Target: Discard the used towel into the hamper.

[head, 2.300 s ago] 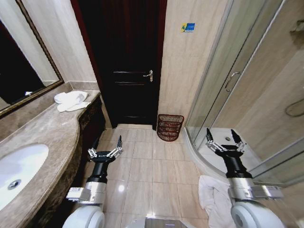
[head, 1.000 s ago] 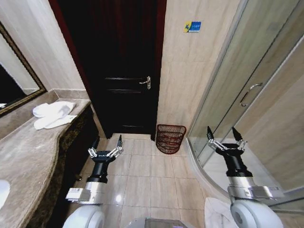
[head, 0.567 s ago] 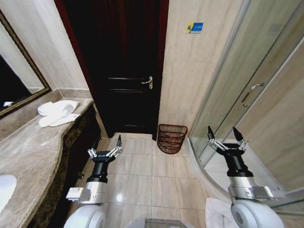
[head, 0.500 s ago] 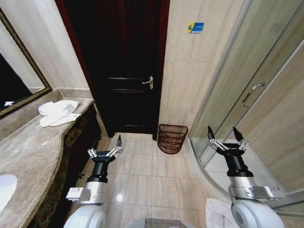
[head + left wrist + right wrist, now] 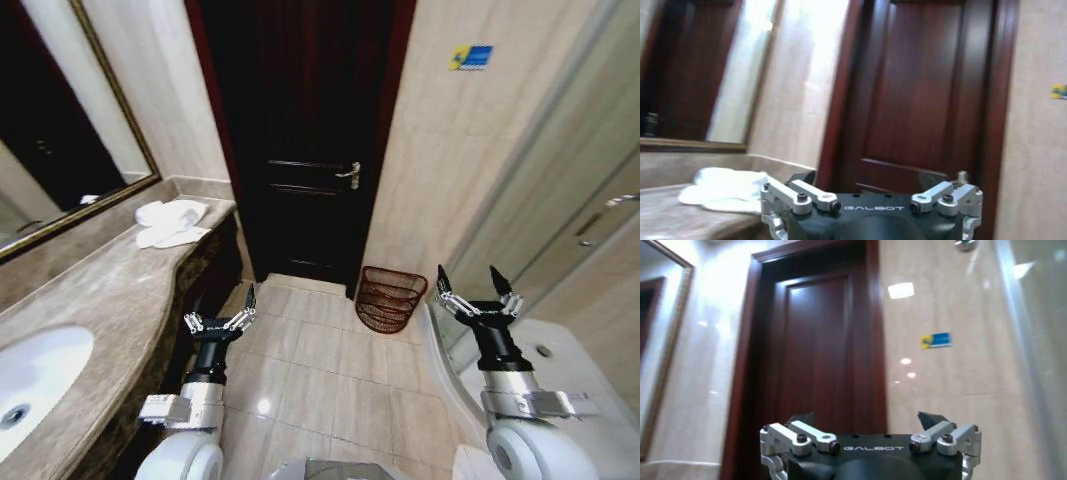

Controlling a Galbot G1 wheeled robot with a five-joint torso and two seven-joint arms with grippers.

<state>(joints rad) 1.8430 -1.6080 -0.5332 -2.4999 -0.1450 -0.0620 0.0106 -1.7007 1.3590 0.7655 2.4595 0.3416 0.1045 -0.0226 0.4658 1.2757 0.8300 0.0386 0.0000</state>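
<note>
The hamper (image 5: pixel 392 298), a round dark red-brown wire basket, stands on the tiled floor against the wall, right of the dark door. A white towel (image 5: pixel 170 220) lies bunched at the far end of the stone counter, also seen in the left wrist view (image 5: pixel 723 189). A bit of white cloth (image 5: pixel 464 464) shows on the floor at the bottom edge by my right arm. My left gripper (image 5: pixel 222 308) (image 5: pixel 870 177) is held up over the floor beside the counter, open and empty. My right gripper (image 5: pixel 472 290) (image 5: pixel 869 417) is raised just right of the hamper, open and empty.
The counter (image 5: pixel 110 300) with a white sink (image 5: pixel 35 380) runs along the left under a framed mirror (image 5: pixel 60 130). A closed dark door (image 5: pixel 300 150) is straight ahead. The shower's glass wall (image 5: pixel 560 200) and curved base (image 5: pixel 560 370) close off the right. Tiled floor (image 5: pixel 320 370) lies between.
The whole picture has shifted right and tilted: the camera turned left. The sink and mirror show more, the hamper sits nearer my right gripper. Both grippers stay open.
</note>
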